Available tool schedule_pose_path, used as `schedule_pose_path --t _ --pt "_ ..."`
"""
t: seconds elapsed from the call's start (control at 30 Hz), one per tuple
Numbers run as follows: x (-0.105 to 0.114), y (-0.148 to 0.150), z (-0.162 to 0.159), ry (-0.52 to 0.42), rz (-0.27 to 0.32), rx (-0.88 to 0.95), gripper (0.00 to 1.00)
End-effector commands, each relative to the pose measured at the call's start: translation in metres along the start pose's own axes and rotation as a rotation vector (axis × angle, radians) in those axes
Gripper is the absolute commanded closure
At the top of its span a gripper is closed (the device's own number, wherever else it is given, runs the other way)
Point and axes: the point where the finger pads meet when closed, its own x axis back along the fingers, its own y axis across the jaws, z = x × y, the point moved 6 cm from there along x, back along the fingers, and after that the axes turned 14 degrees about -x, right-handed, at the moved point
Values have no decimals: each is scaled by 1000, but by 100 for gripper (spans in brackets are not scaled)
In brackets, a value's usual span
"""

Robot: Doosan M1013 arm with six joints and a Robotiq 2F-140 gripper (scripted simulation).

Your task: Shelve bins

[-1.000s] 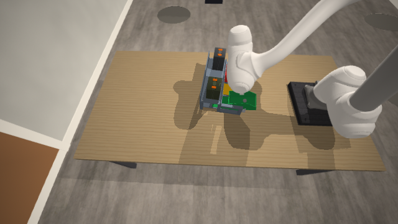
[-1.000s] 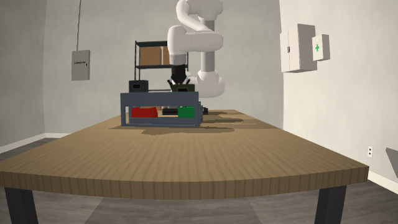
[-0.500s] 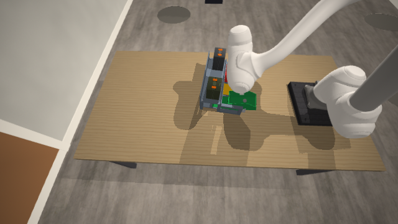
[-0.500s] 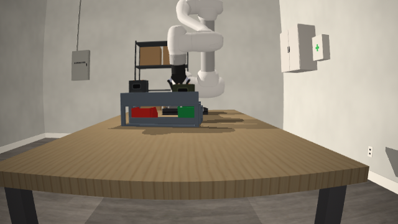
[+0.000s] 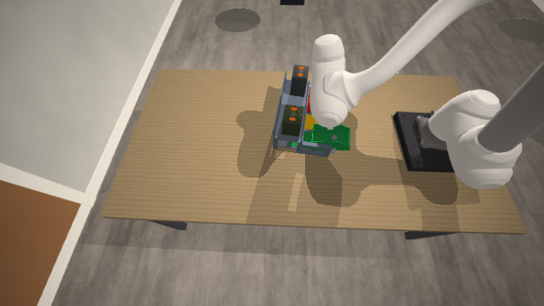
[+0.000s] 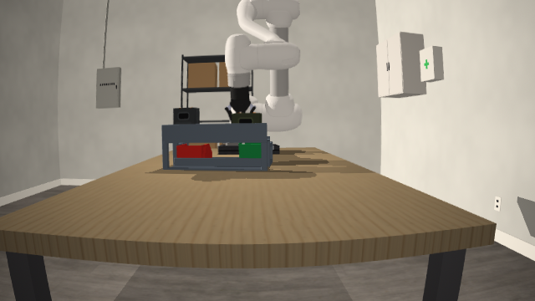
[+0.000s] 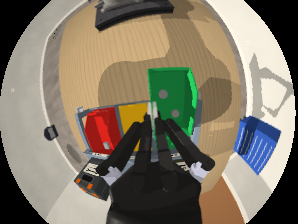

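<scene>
The grey shelf (image 5: 293, 115) stands mid-table, and it also shows in the exterior view (image 6: 215, 146). The green bin (image 5: 330, 137) lies at the shelf's near end, tilted, partly under the top board and partly sticking out toward the arm. It also shows in the wrist view (image 7: 172, 99) and through the shelf (image 6: 250, 150). My gripper (image 7: 152, 107) points down at the bin's left wall, fingers shut on its thin edge. A red bin (image 6: 193, 150) (image 7: 100, 129) sits in the shelf's other end. A yellow patch (image 7: 133, 119) lies between red and green. A blue bin (image 7: 256, 143) shows beyond the table's edge to the right in the wrist view.
Two dark boxes with orange parts (image 5: 298, 81) sit on the shelf's top board. The arm's black base plate (image 5: 421, 142) is at the table's right. The arm's elbow (image 5: 327, 81) hangs over the shelf and hides part of it.
</scene>
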Motion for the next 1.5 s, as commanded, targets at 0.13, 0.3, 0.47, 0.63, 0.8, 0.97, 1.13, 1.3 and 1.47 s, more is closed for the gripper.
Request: schedule_pose_path --t 0.13,0.3,0.47,0.63,0.8,0.97,1.13,1.3,1.47 --pt "0 0 -1 -5 -1 0 90" --pt "0 1 -3 -12 -3 0 90" --pt "0 1 -5 -22 -6 0 90" --pt "0 2 -6 -29 -7 0 90" --pt "1 2 -9 -39 -10 0 90" --pt "1 3 -10 -47 -12 0 90" --pt "1 3 -11 -51 -13 0 90" --pt "1 3 -12 -54 -14 0 90" --pt "1 3 -12 -55 -14 0 90"
